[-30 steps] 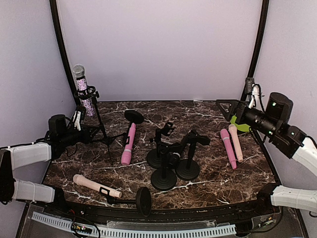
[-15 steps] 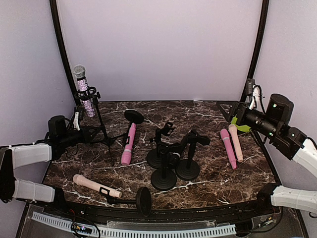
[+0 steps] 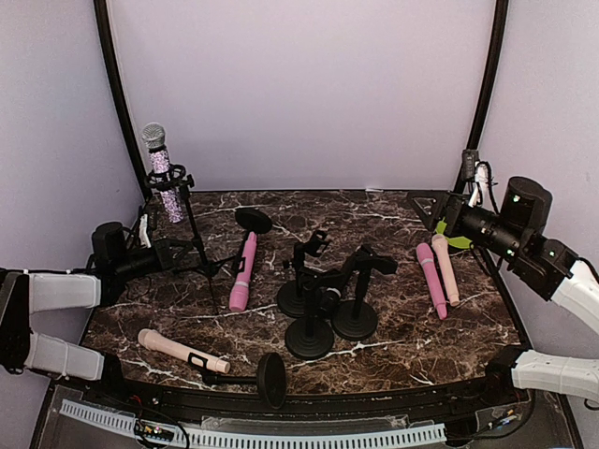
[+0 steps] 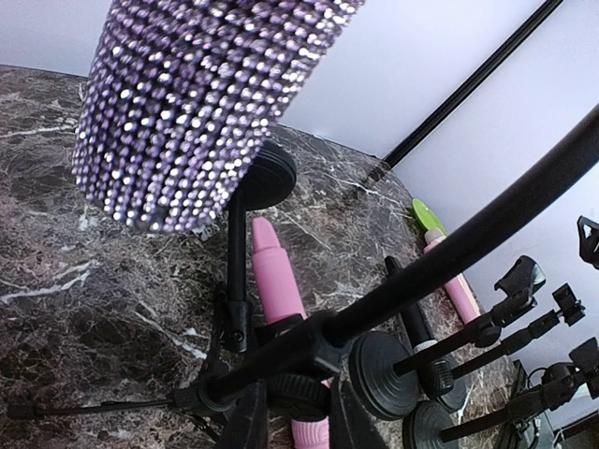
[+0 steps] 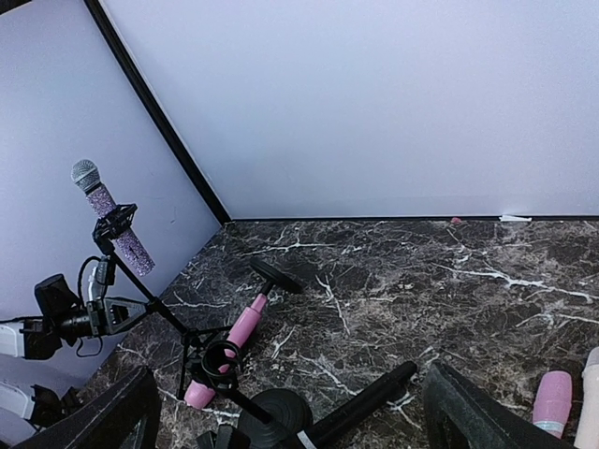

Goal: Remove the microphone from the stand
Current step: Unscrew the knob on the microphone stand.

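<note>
The glittery purple microphone sits in the clip of a black tripod stand at the far left. It fills the top of the left wrist view and shows small in the right wrist view. My left gripper is low at the stand's pole, its fingers on either side of the stand's hub and closed on it. My right gripper is open and empty, held high at the right, far from the microphone; its fingers frame the wrist view.
A pink microphone on a fallen stand lies beside the tripod. Three empty desk stands stand mid-table. A pink and a beige microphone lie at the right by a green object. A beige microphone with a fallen stand lies at the front.
The tripod stand and its microphone have shifted slightly to the right with my left gripper on the stand. The right arm has barely moved.
</note>
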You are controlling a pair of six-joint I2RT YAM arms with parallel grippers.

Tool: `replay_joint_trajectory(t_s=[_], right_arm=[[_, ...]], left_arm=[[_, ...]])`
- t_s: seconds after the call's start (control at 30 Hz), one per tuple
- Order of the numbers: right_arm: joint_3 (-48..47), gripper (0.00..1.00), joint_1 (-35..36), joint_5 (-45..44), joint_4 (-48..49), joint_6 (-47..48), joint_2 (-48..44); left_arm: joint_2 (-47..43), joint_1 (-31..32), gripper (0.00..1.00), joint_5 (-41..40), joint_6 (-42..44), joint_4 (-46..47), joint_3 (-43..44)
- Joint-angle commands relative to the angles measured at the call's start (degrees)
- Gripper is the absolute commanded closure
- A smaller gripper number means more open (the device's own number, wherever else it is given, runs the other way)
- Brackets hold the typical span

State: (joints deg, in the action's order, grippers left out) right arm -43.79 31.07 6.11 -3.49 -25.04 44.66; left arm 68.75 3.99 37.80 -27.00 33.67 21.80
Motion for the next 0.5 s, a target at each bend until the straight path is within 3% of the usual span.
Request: replay_joint_trajectory(t_s=[0.0,0.2,0.27,0.47], right_arm=[[0.0,0.01,-0.3,0.1,2.0,-0.7,-0.4],[0.0,0.01,-0.3,-0.3,1.7,-0.7,-0.7],[0.1,0.01,-0.3,-0.3,1.7,-0.8,-0.7],[0.1,0.01,-0.3,-0.4,1.7,-0.7,-0.7]], left_arm=[[3.3,0.6,1.00,3.7,-3.9,-4.4,-2.9],[3.9,0.6,0.99,3.9,-6.3,-2.1,-3.5],[3.7,0.6,0.94,3.8,-6.0,-2.0,-3.5],[-0.9,0.6,0.65,2.9,0.2,-1.1,-3.7]])
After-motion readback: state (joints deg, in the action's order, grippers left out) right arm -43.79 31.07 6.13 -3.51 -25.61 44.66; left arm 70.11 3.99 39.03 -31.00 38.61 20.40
